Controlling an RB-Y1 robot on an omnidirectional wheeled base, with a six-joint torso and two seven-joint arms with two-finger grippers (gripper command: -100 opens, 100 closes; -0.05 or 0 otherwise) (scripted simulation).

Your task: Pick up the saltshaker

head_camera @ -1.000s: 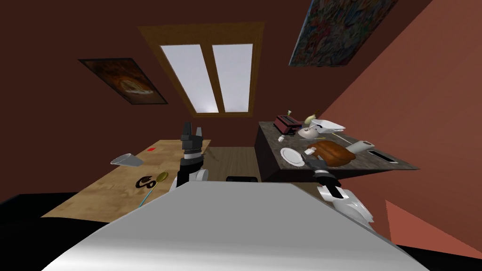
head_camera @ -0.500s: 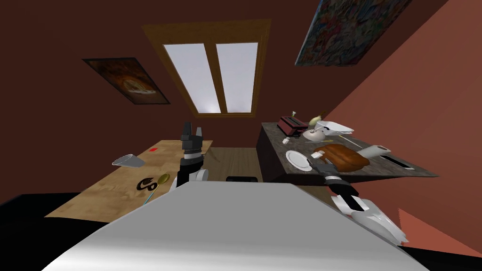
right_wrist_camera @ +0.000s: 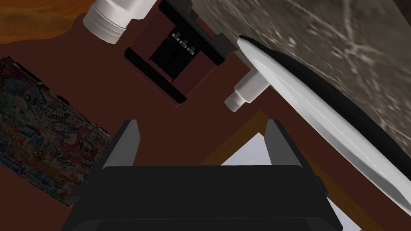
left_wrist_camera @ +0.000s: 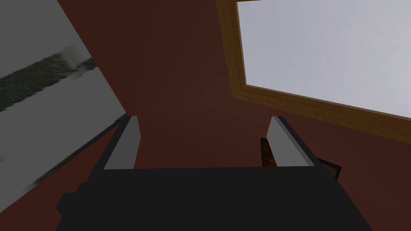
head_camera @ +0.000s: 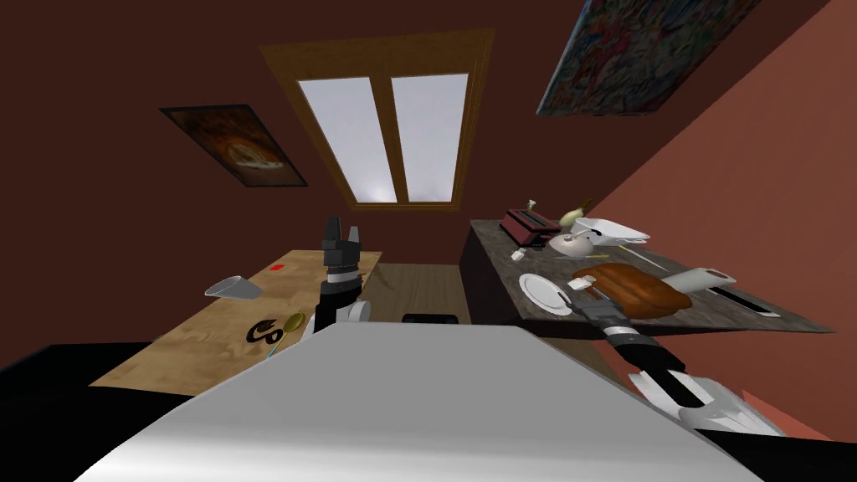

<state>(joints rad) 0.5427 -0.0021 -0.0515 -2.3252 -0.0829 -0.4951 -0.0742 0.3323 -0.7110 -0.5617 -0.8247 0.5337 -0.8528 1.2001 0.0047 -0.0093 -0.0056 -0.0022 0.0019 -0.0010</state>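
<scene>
— Where's the saltshaker (right_wrist_camera: 245,90)?
— Likely the small white one on the dark tabletop (right_wrist_camera: 341,36), between plate (right_wrist_camera: 313,116) and toaster (right_wrist_camera: 176,52), right of centre in the head view
— And the right gripper (right_wrist_camera: 200,142)?
— Fingers apart to straddle it, aimed along the tabletop, not touching it. Plate looks bare. Left gripper (left_wrist_camera: 202,140) apart too, raised aside, idle

Dim overall, in dark reddish-brown tones; the pale window (head_camera: 385,138) is the brightest patch. In the head view the walls (head_camera: 125,184) splay toward the corners.
</scene>
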